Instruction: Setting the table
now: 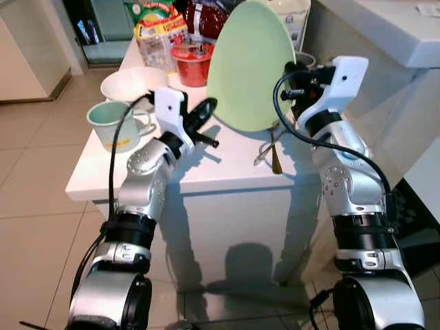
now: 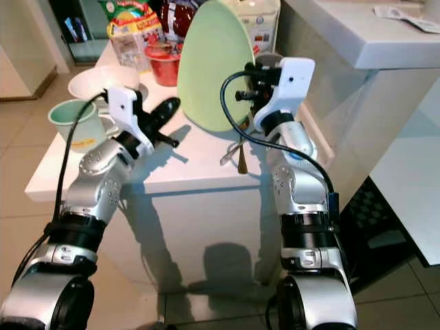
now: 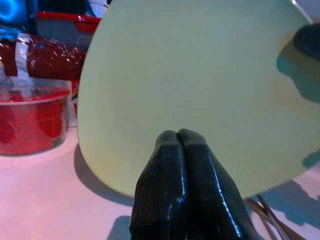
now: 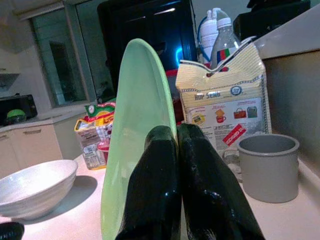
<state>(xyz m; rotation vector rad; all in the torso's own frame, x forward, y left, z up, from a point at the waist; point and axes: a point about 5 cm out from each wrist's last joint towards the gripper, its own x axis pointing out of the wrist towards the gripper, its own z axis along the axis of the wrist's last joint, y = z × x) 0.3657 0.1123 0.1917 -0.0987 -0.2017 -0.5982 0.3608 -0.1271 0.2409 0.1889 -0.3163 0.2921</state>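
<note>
Both silver arms fill the foreground, reaching up from below to a small white table (image 1: 206, 179). Right gripper (image 1: 294, 81) has its two black fingers pressed together on the rim of a pale green plate (image 1: 249, 65), pinching the edge that faces the table's right side. That plate stands on edge near the middle of the tabletop, its long axis close to vertical and leaning slightly back toward the far edge, its narrower end up; the broad face looks toward the front edge and the left gripper (image 1: 204, 113). Left gripper hovers just before that face with its fingers closed against each other and nothing between them. As I judge it, the main risk is the thin pinch: the hold is on the rim alone, so the plate could pivot or slip out as it is tilted down, and drop onto the spoon and fork (image 1: 269, 152) lying by the front right corner. A sweep to the left could also knock the green mug (image 1: 113, 124) or the white bowl (image 1: 130, 84) near the left edge, both close to the left arm. Behind the plate, a red tub (image 1: 192, 63) and snack packets (image 1: 159, 31) crowd the far edge, so a backward lean could push them; a grey cup (image 4: 268, 165) sits near the right gripper too.
</note>
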